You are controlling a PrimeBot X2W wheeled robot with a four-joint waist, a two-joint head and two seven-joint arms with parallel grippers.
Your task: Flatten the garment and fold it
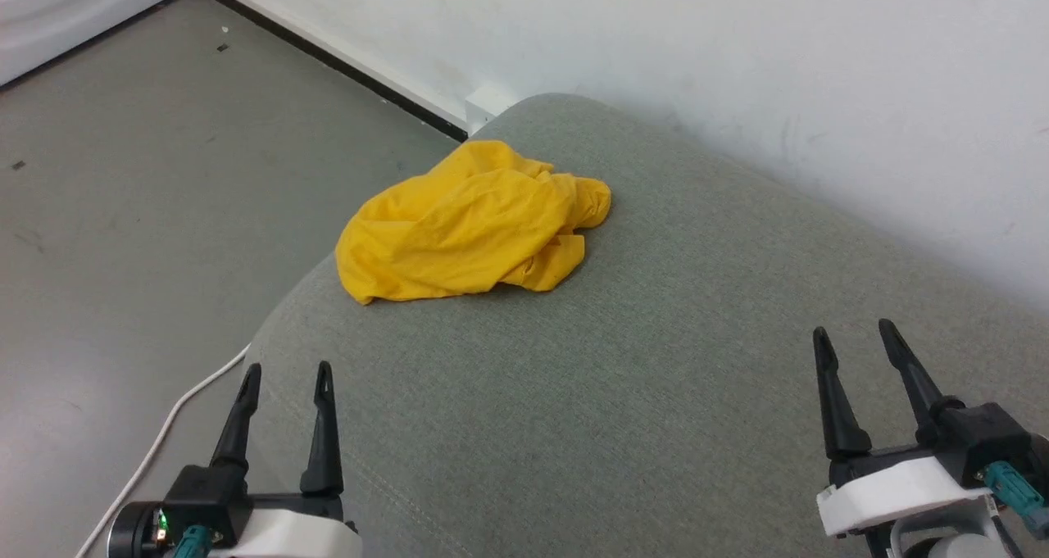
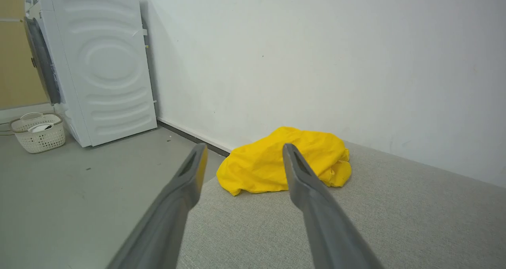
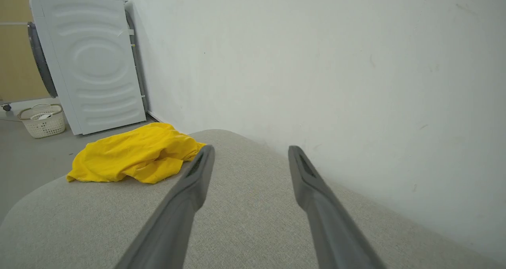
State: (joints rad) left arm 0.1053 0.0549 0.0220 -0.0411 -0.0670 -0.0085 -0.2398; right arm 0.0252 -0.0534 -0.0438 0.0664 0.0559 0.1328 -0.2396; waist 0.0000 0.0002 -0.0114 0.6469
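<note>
The garment is a bright yellow T-shirt lying crumpled in a heap near the far left end of a grey upholstered surface; just plain yellow cloth shows, no print. My left gripper hovers open at the lower left, well short of the heap. In the left wrist view the garment lies ahead between and beyond that gripper's fingers. My right gripper is open at the lower right, far from the shirt. Seen from the right wrist, the garment sits left of that gripper.
A white wall runs close behind the grey surface. Grey floor lies to the left, with a white cable trailing on it. A white washing machine and a pale laundry basket stand farther left.
</note>
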